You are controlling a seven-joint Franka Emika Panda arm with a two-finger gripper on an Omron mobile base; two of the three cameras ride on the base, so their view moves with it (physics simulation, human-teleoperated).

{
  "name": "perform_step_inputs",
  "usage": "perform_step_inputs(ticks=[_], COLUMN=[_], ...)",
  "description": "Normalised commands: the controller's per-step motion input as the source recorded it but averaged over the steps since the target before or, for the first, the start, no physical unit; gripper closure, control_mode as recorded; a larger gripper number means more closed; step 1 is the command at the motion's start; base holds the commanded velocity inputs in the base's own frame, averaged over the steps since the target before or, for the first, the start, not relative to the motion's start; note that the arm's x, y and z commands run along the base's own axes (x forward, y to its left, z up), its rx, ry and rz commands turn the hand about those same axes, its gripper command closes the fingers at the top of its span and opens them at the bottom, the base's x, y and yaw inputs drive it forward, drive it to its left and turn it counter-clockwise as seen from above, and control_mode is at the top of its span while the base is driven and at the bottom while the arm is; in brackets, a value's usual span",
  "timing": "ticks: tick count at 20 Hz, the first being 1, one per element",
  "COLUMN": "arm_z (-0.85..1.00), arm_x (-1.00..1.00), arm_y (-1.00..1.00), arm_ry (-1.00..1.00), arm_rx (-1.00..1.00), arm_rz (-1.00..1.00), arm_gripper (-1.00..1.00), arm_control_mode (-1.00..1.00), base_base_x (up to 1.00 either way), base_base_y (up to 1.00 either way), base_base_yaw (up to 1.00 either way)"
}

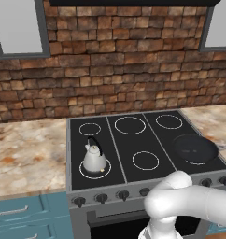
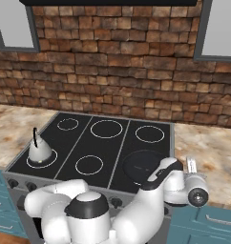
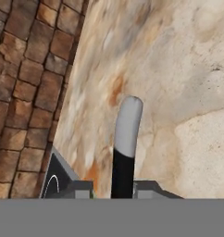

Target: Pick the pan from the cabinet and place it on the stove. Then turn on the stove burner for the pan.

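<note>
Lighting was flat and even, typical render look, no obvious light source. The stove (image 1: 147, 144) glass stayed matte black with no glare, and the kettle (image 1: 94, 159) on it threw barely any shadow. Everything looked low-res and soft. In the hand view, the counter (image 3: 178, 69) beside the stove was smeary and blurred.

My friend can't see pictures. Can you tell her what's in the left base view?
A black pan sits on the front-right ring of a black stove, its handle pointing right over the stone counter. A small silver kettle stands on the front-left ring, a brick wall is behind, and the robot's white arm bends across the bottom right.
</note>
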Motion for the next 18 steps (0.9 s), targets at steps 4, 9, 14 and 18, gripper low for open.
perform_step_inputs(ticks=[4,9,14,18], arm_z=[0.0,0.01,0.01,0.14], arm_x=[0.0,-0.1,-0.19,-0.51], arm_y=[-0.03,0.0,-0.01,0.02], arm_ry=[0.0,0.0,0.0,0.0], arm_rx=[0.0,0.0,0.0,0.0], arm_rz=[0.0,0.0,0.0,0.0], arm_gripper=[-1.0,-1.0,-1.0,-1.0], arm_control_mode=[-1.0,-1.0,-1.0,-1.0], base_base_x=[0.0,0.0,0.0,0.0], base_base_y=[0.0,0.0,0.0,0.0], base_base_yaw=[0.0,0.0,0.0,0.0])
